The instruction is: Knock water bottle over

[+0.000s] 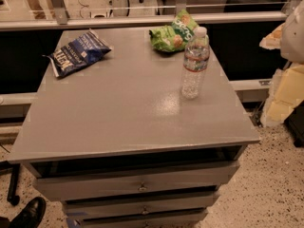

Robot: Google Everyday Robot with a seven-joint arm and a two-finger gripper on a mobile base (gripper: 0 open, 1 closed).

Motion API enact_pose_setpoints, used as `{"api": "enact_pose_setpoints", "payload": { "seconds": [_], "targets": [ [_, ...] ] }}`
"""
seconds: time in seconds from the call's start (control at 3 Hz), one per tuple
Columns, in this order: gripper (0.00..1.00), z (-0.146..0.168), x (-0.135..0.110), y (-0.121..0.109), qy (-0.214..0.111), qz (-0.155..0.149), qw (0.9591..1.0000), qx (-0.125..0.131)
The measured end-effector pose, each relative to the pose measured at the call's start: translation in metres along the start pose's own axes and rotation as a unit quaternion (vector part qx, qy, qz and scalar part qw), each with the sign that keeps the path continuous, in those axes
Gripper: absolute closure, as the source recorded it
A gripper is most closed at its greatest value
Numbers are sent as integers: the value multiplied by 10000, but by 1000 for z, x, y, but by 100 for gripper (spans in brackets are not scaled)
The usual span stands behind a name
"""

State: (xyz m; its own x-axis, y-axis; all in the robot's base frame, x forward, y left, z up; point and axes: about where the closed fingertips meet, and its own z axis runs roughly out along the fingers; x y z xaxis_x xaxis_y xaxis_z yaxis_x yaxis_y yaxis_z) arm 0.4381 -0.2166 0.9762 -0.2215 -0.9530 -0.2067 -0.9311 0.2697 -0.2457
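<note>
The water bottle (195,63) stands upright on the right side of the grey table top (118,113), towards the back. It is clear and ribbed, with a white cap and a red-and-white label band. My gripper (280,36) shows only as a pale shape at the right edge of the view, to the right of the bottle and beyond the table's edge, apart from the bottle. It holds nothing that I can see.
A green snack bag (172,33) lies just behind the bottle at the back edge. A dark blue snack bag (78,52) lies at the back left. Drawers (137,186) are below the top. The pale yellow finger pads of my open gripper are in the air right of the table.
</note>
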Motion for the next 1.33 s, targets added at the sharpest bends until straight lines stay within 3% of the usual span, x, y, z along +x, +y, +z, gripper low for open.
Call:
{"api": "enact_pose_setpoints", "payload": {
  "seconds": [0.33,0.67,1.0,1.33],
  "targets": [
    [0,0,0,0,0,0,10000,1],
    [0,10,1,-6,-250,148,9995,97],
    [0,47,2,-18,-899,469,9946,211],
    [0,79,0,-38,-1526,701,9848,439]
  ]
}}
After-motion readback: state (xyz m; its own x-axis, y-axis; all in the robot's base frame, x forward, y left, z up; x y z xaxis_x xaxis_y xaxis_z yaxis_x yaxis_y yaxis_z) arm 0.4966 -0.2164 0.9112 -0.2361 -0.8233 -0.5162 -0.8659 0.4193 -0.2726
